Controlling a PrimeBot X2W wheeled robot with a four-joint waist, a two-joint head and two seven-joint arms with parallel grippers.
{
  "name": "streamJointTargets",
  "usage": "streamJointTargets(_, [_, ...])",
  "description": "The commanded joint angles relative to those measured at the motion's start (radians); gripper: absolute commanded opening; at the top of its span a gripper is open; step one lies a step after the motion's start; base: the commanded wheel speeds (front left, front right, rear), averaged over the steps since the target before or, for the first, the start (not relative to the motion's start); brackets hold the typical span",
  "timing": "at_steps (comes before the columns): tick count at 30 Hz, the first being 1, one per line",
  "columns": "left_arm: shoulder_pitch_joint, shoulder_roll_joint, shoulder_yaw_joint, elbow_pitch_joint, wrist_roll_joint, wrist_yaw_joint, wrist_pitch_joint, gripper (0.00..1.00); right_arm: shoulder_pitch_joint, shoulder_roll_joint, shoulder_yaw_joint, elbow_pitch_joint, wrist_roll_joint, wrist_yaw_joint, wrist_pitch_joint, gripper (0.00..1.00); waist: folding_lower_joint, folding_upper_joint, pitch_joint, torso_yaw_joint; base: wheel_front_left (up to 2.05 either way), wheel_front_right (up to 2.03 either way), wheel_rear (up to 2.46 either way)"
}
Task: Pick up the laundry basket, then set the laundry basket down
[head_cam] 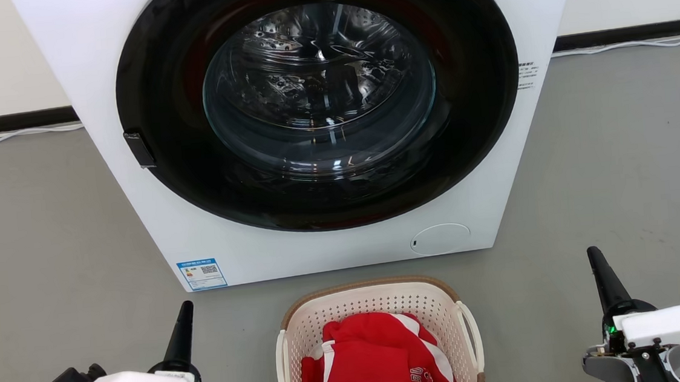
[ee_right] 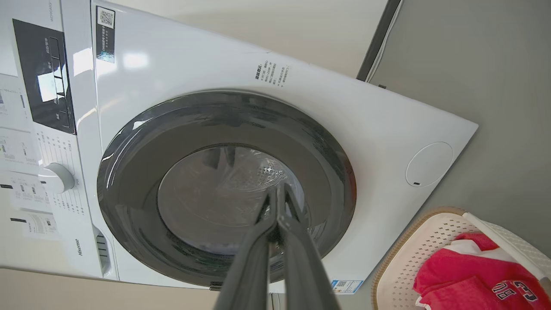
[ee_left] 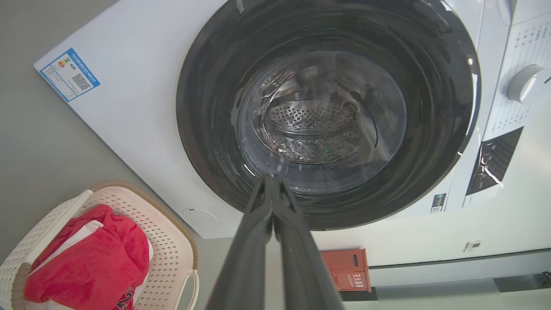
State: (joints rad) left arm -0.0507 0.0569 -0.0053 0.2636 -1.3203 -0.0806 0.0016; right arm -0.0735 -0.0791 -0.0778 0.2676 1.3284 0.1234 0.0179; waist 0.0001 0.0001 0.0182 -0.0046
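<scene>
The laundry basket (head_cam: 379,300) is cream-white and perforated with a brown rim, and it sits on the grey floor just in front of the washer, at the bottom centre of the head view. Red and white clothing (head_cam: 377,358) fills it. It also appears in the left wrist view as the laundry basket (ee_left: 172,249) and in the right wrist view as the laundry basket (ee_right: 413,254). My left gripper (head_cam: 185,309) is shut and empty, off to the basket's left. My right gripper (head_cam: 594,256) is shut and empty, off to the basket's right. Both point toward the washer, apart from the basket.
A white front-loading washer (head_cam: 154,218) with a dark round door (head_cam: 321,101) stands right behind the basket. White cables (head_cam: 626,45) run along the wall's black baseboard. A red box (ee_left: 348,269) stands by the wall in the left wrist view. Grey floor lies open on both sides.
</scene>
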Motion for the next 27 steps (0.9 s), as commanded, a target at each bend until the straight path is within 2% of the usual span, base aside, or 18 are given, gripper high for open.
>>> streamJointTargets(1, [-0.048,0.009,0.031,-0.021,-0.033,-0.015,0.013,0.00,-0.032,-0.002,0.008,-0.024,0.032,0.006,0.013,0.00,0.0000,-0.0001,-0.001,0.000,0.00,0.00,0.00])
streamJointTargets(27, [-0.055,0.010,0.092,-0.019,-0.289,-0.048,0.088,0.00,-0.034,0.023,-0.029,-0.023,0.267,0.007,0.086,0.00,0.0000,-0.0001,-0.014,0.004,0.00,0.00,0.00])
